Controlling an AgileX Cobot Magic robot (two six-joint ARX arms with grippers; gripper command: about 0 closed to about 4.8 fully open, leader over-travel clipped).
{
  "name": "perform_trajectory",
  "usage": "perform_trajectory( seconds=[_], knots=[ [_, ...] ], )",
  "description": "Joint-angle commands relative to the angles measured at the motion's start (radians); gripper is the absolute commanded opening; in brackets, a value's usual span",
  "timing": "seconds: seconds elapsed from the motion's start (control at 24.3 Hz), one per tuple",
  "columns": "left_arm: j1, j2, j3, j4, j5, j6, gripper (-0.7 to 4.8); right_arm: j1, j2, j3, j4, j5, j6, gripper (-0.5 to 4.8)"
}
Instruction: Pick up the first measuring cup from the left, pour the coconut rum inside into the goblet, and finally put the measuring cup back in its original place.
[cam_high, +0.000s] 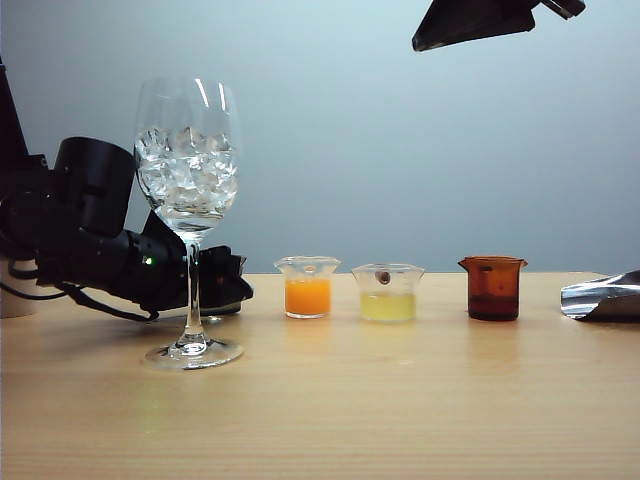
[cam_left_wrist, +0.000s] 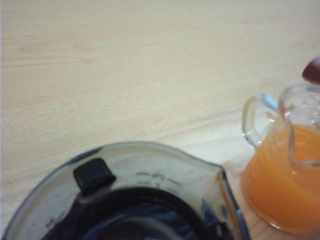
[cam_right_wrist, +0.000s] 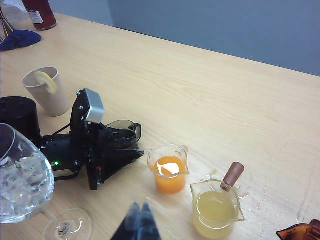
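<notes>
The smoky grey measuring cup (cam_right_wrist: 121, 131) stands on the table behind the goblet (cam_high: 188, 170), a tall stemmed glass with ice cubes in its bowl. My left gripper (cam_right_wrist: 117, 142) lies low over the table, its fingers (cam_left_wrist: 93, 175) pressed against the cup's walls below the flared rim (cam_left_wrist: 150, 150). In the exterior view the left gripper (cam_high: 225, 285) and the goblet's stem hide the cup. The coconut rum inside cannot be made out. My right gripper (cam_right_wrist: 140, 220) hangs high above the table (cam_high: 478, 22), fingertips together, holding nothing.
To the right of the grey cup stand a cup of orange liquid (cam_high: 307, 287), a cup of pale yellow liquid (cam_high: 388, 292) with a wooden handle (cam_right_wrist: 232, 175), and an amber cup (cam_high: 493, 288). A metal object (cam_high: 600, 298) lies far right. A paper cup with lemon (cam_right_wrist: 45, 90) stands behind.
</notes>
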Motion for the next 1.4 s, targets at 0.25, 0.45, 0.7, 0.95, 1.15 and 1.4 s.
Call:
perform_trajectory(
  seconds=[0.25, 0.45, 0.7, 0.95, 1.15, 1.4],
  knots=[
    [0.0, -0.002, 0.002, 0.027, 0.001, -0.002, 1.42, 0.0, -0.002, 0.004, 0.01, 0.002, -0.018, -0.05],
    [0.005, -0.003, 0.002, 0.056, 0.001, -0.003, 1.42, 0.0, -0.002, 0.004, 0.01, 0.001, -0.023, -0.05],
    [0.042, -0.029, 0.001, 0.056, 0.022, -0.003, 1.43, 0.0, -0.002, 0.004, 0.011, 0.0, -0.023, -0.05],
    [0.081, -0.077, 0.001, 0.055, 0.087, -0.003, 1.43, 0.0, -0.002, 0.004, 0.012, 0.0, -0.023, -0.05],
    [0.1, -0.118, -0.002, 0.029, 0.116, -0.003, 1.43, 0.0, -0.002, 0.006, 0.021, -0.002, -0.022, -0.05],
    [0.151, -0.26, -0.002, -0.183, 0.114, 0.022, 1.43, 0.0, -0.004, 0.006, 0.048, -0.003, -0.022, -0.05]
  ],
)
